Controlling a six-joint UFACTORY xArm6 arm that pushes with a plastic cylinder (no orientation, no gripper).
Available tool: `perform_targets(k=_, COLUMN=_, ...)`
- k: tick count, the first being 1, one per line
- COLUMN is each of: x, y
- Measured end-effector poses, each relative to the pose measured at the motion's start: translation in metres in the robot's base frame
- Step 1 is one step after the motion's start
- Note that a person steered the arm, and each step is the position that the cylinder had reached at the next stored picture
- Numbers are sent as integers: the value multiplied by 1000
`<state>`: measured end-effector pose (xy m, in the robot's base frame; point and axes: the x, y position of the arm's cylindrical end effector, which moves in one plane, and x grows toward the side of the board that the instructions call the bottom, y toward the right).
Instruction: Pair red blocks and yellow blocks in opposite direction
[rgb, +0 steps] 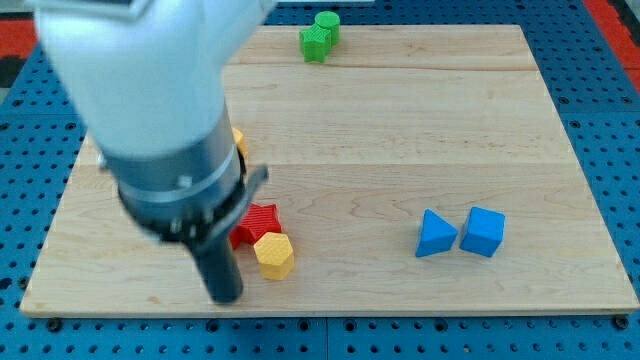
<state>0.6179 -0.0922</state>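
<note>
Plainly, the risks gather at the view's lower left.

End effector: a bare rod with no jaws, so it neither opens nor closes and grips nothing; my tip (224, 297) rests on the bench (400, 150) just left of the yellow hexagonal block (274, 255).

Red block (256, 222): star-like, touching the yellow hexagonal block from above.

Second yellow block (239, 142): mostly hidden behind the arm (150, 100); its shape cannot be told.

Risk of dragging: red and yellow touch, so a push on one would likely carry both the same way.

Risk of overrun: the bench's bottom edge is near; a downward shove could tip a block off.

Bystanders: green blocks (319, 36) and blue blocks (460, 233) lie well apart.
</note>
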Motion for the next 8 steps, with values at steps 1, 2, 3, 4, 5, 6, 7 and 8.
perform_targets(k=1, x=-13, y=48)
perform_targets(k=2, x=-49, y=66)
perform_targets(k=3, x=-55, y=95)
perform_targets(k=4, x=-15, y=93)
perform_targets(k=5, x=-25, y=60)
perform_targets(k=6, x=-70, y=39)
perform_targets(k=7, x=-112, y=45)
perform_targets(k=8, x=-153, y=48)
